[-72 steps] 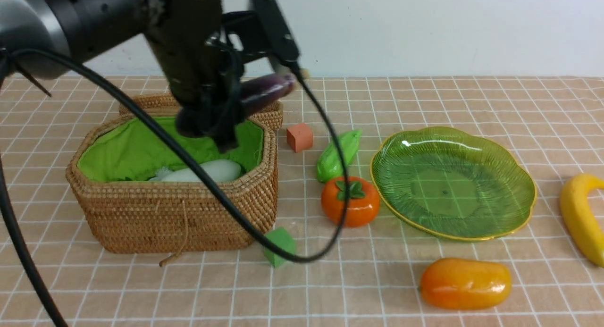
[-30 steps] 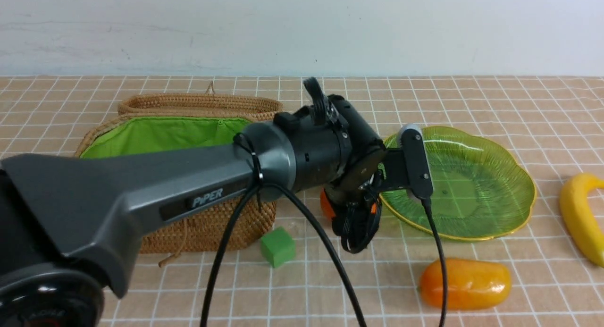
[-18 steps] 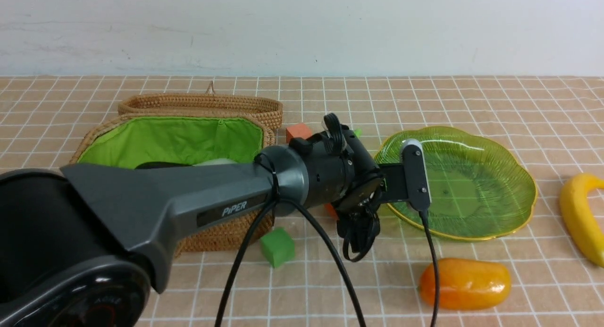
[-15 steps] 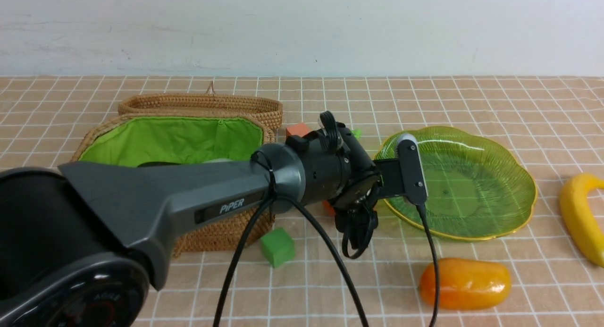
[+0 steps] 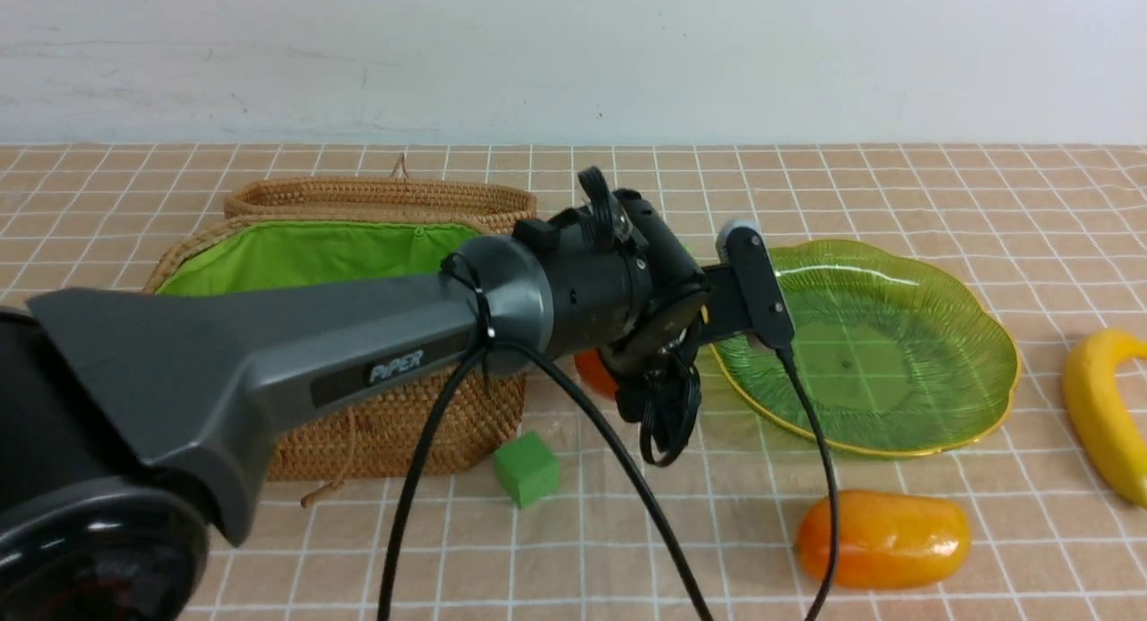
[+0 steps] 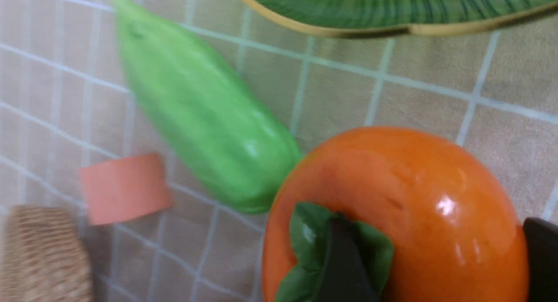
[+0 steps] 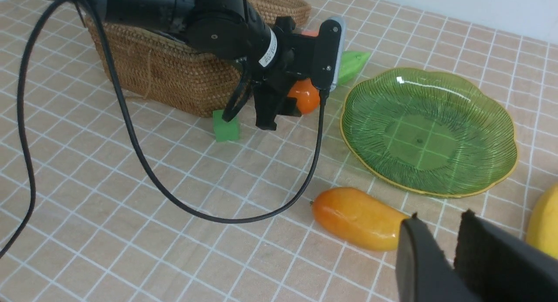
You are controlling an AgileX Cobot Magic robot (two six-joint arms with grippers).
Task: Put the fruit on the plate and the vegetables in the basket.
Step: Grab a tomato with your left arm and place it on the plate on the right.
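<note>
left gripper [image 6: 440, 254]: clamped on glossy round orange persimmon [image 6: 418, 184] | right gripper [image 7: 442, 243]: fingers narrowly apart | persimmon: near light-green elongated gourd [image 6: 205, 114]

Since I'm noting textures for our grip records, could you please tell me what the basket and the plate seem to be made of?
The basket looks like matte wicker, given its woven strands. The plate seems glossy, translucent green glass or plastic, as the grid shows through.
</note>
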